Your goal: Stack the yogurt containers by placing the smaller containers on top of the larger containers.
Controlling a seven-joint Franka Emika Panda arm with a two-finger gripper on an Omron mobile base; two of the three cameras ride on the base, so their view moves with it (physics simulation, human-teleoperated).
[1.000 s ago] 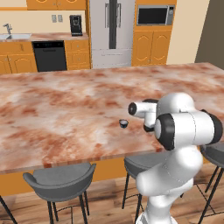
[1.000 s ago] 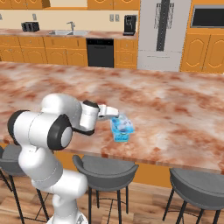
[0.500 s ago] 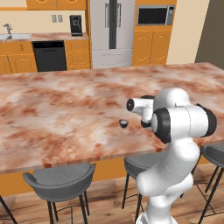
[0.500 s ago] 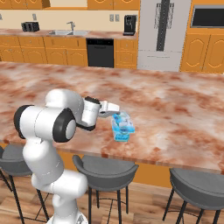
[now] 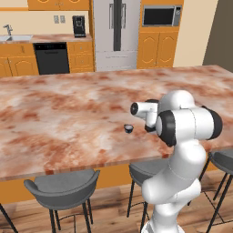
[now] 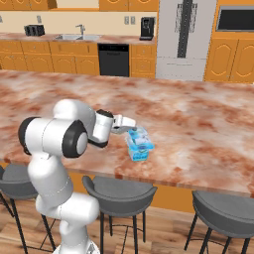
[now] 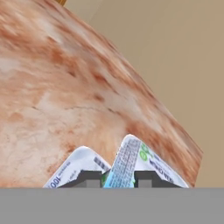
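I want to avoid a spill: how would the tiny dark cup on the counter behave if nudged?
The dark cup looks squat and wide for its height, so it would probably slide rather than tip. Being so small, it is likely light and easily knocked across the marble counter. Lying on its side, its round body might roll.

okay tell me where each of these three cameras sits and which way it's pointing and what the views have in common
Left base view: behind the arm on its left, facing over the counter toward the fridge; dark cup beside the arm.
Right base view: behind on its right, same direction; gripper at the blue packs.
Hand view: on the hand, looking along the fingertips, shut on a pack.
Shared: both base views show arm, counter, fridge.
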